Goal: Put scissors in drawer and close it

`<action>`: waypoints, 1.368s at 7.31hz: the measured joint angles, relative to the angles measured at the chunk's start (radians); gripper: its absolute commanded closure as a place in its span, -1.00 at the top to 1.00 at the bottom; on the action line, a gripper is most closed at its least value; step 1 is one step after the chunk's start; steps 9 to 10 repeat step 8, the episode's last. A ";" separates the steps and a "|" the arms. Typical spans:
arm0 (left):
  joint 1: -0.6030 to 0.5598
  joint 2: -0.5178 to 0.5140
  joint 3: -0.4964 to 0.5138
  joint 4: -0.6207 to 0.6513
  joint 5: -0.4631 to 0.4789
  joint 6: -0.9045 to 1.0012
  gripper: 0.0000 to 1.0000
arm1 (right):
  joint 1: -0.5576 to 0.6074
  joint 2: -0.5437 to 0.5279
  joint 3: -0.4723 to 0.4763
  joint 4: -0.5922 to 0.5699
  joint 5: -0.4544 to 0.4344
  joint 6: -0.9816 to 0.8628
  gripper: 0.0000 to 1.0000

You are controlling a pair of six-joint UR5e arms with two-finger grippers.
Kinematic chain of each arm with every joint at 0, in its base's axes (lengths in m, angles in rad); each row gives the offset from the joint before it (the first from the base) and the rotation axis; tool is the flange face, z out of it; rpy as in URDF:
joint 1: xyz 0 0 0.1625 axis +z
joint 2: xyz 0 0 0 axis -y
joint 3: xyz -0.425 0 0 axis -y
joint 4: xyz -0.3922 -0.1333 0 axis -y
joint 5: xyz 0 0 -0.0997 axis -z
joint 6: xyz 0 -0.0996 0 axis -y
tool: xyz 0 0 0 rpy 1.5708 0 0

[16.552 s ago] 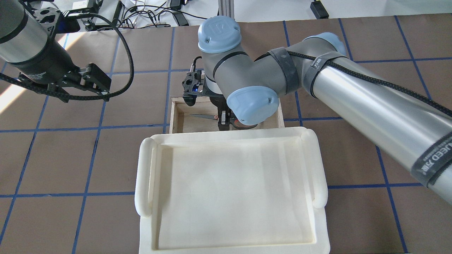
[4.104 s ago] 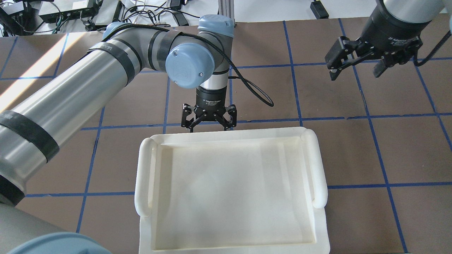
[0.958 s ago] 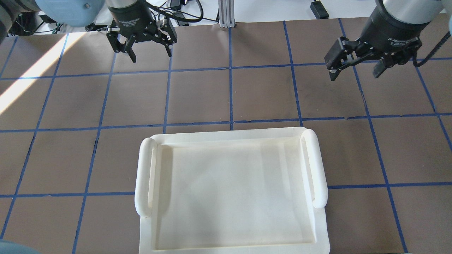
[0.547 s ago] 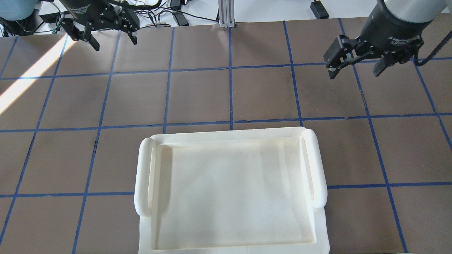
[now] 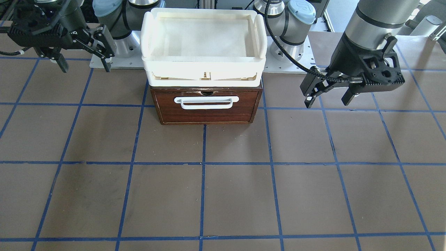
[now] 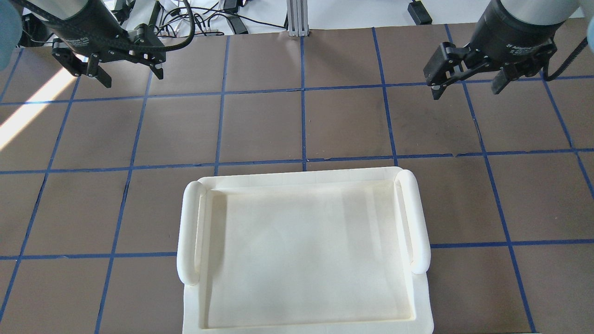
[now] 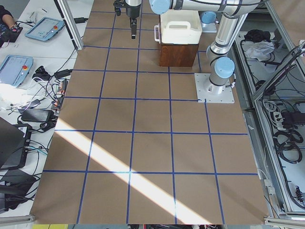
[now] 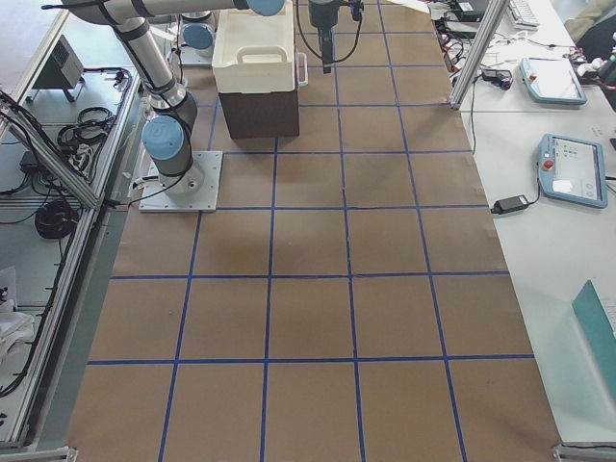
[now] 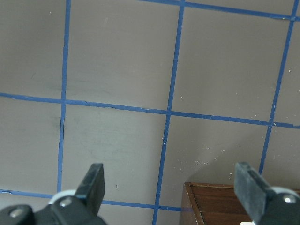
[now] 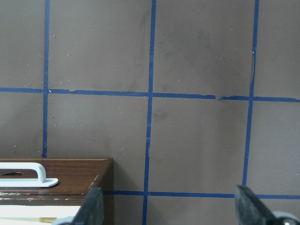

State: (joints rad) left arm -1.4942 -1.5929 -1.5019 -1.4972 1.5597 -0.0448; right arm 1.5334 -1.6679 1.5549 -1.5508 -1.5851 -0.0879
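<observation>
The drawer (image 5: 205,109) is a dark reddish-brown wooden box front with a white loop handle (image 5: 206,102), pushed in flush under the cream tray. The scissors are hidden from every view. My left gripper (image 6: 133,79) hovers open and empty over the bare table, far to the drawer's side; it shows on the right of the front-facing view (image 5: 327,103). On the opposite side hangs my right gripper (image 6: 466,91), equally open and empty. The left wrist view catches only a corner of the drawer (image 9: 225,201). In the right wrist view the drawer (image 10: 79,176) and its handle show at bottom left.
A cream-white plastic tray (image 6: 420,222) sits on top of the wooden box and hides it from overhead. Brown table paper with a blue tape grid (image 5: 204,164) spreads in front. Cables and gear lie past the table's far edge (image 6: 209,18).
The drawer, open earlier with the scissors inside, now stands shut. My left gripper has drawn back from the drawer front and swung far left. The right gripper has lifted away from the drawer and opened.
</observation>
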 measured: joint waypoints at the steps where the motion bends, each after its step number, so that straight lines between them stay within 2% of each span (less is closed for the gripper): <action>1: 0.004 0.031 -0.035 0.014 0.000 0.004 1.00 | 0.002 0.002 -0.004 -0.001 -0.015 0.001 1.00; 5: 0.009 0.084 -0.089 -0.002 0.005 0.006 1.00 | 0.005 0.017 -0.027 -0.004 0.034 0.008 1.00; 10: 0.017 0.096 -0.091 -0.051 0.004 0.006 1.00 | 0.043 0.033 -0.033 -0.008 0.026 0.058 1.00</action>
